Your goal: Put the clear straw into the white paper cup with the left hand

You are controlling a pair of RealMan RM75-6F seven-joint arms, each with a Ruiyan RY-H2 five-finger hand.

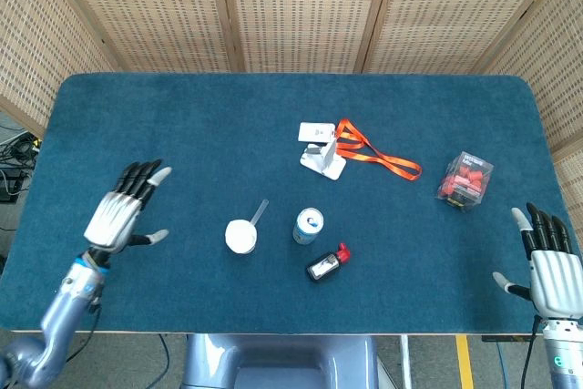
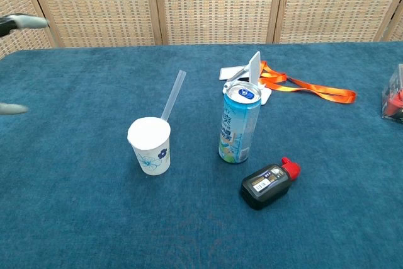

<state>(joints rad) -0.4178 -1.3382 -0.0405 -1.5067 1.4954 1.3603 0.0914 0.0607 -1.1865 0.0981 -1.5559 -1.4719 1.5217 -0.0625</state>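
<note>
The white paper cup (image 1: 241, 237) (image 2: 150, 145) stands upright on the blue table, left of centre. The clear straw (image 2: 172, 96) (image 1: 260, 212) leans out of the cup, tilted toward the far right. My left hand (image 1: 123, 210) is well to the left of the cup, open with its fingers spread and holding nothing; in the chest view only its fingertips (image 2: 20, 22) show at the left edge. My right hand (image 1: 545, 262) hangs open at the table's near right corner.
A drink can (image 2: 239, 125) stands right of the cup, with a small black bottle with a red cap (image 2: 268, 184) in front of it. Further back lie a white card stand (image 1: 321, 148) and an orange lanyard (image 1: 381, 155). A clear box of red pieces (image 1: 465, 179) sits at the right.
</note>
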